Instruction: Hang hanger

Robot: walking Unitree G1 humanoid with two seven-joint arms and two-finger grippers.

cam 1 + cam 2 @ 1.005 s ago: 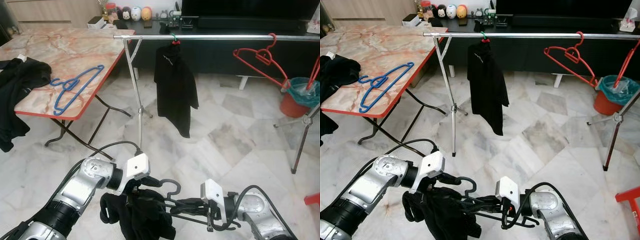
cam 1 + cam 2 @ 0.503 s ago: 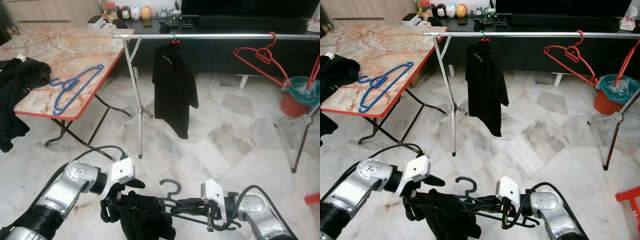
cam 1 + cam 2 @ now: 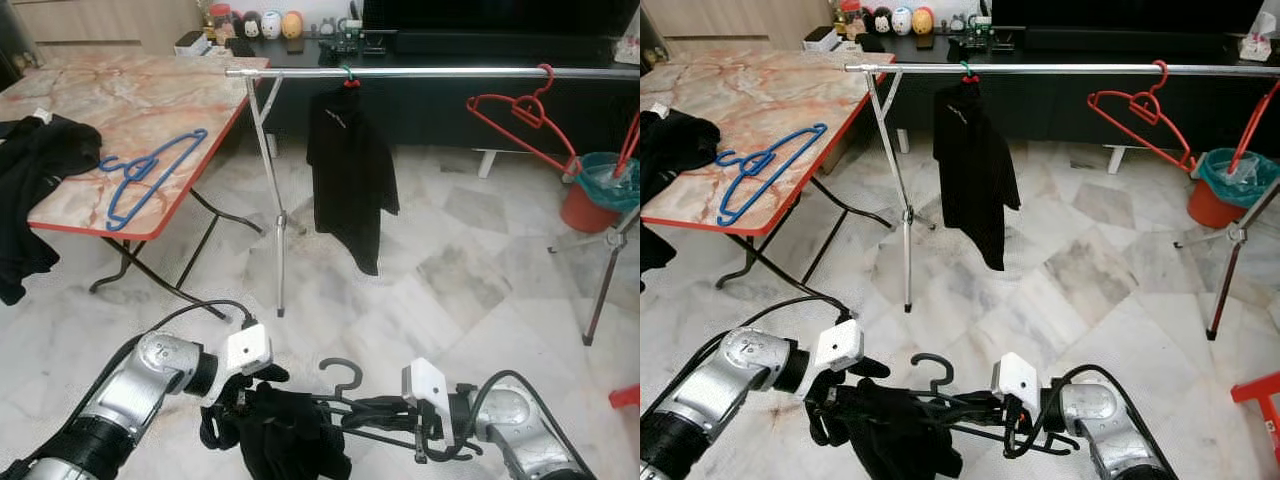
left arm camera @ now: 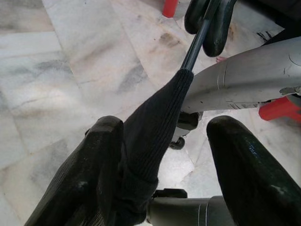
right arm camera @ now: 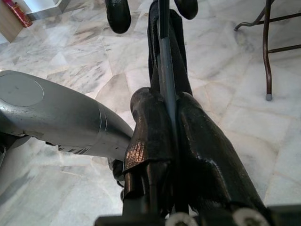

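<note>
Right gripper (image 3: 385,410): low over the floor; fingers clamped on dark hanger (image 3: 345,385), hook up
Left gripper (image 3: 245,390): fingers spread, either side of black garment (image 3: 285,430) draped on that hanger
Rail (image 3: 420,72): well ahead; black shirt (image 3: 350,175) and red hanger (image 3: 520,110) hung there
Table (image 3: 120,100): on the left; blue hanger (image 3: 150,175) on top

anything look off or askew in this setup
The red hanger hangs crooked on the silver rail, one end dipping toward the teal bin. A black garment spills over the marble table's edge.
</note>
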